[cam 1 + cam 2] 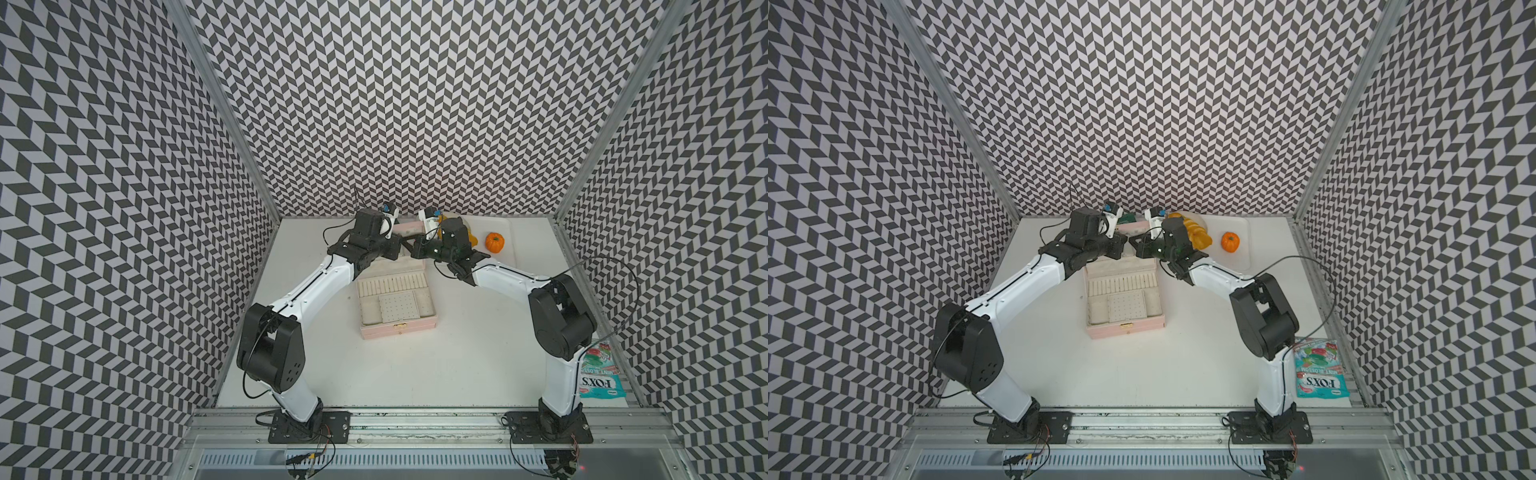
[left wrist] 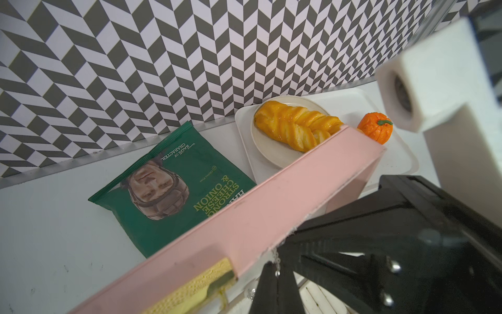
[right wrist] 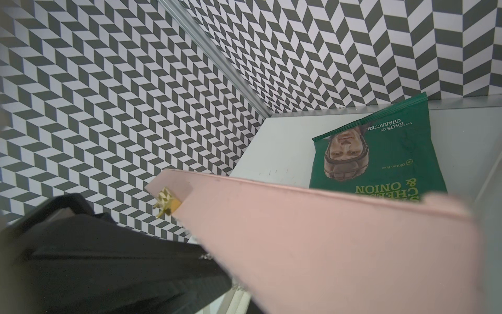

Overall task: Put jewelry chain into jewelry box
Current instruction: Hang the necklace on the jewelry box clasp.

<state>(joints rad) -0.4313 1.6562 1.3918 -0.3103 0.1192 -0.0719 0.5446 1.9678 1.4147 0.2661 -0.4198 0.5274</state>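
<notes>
The pale pink jewelry box (image 1: 399, 329) (image 1: 1125, 331) lies open mid-table, its lid (image 2: 244, 217) (image 3: 326, 244) standing up at the back. Both grippers meet tip to tip over the box's back edge, just in front of the lid. My left gripper (image 1: 400, 248) (image 2: 275, 267) is shut on the thin silver jewelry chain (image 2: 276, 259), which runs up from its tips along the lid's edge. The right gripper (image 1: 412, 249) is shut; its black fingers (image 2: 353, 225) point at the chain's upper end. Whether they pinch the chain is hidden. In the right wrist view the lid covers its own jaws.
Behind the lid a green crisp bag (image 2: 176, 190) (image 3: 380, 163) lies flat. A white tray (image 2: 353, 100) at the back right carries a plate with a twisted pastry (image 2: 296, 125) and a small orange pumpkin (image 1: 494, 242). A teal candy bag (image 1: 598, 374) lies by the right arm's base.
</notes>
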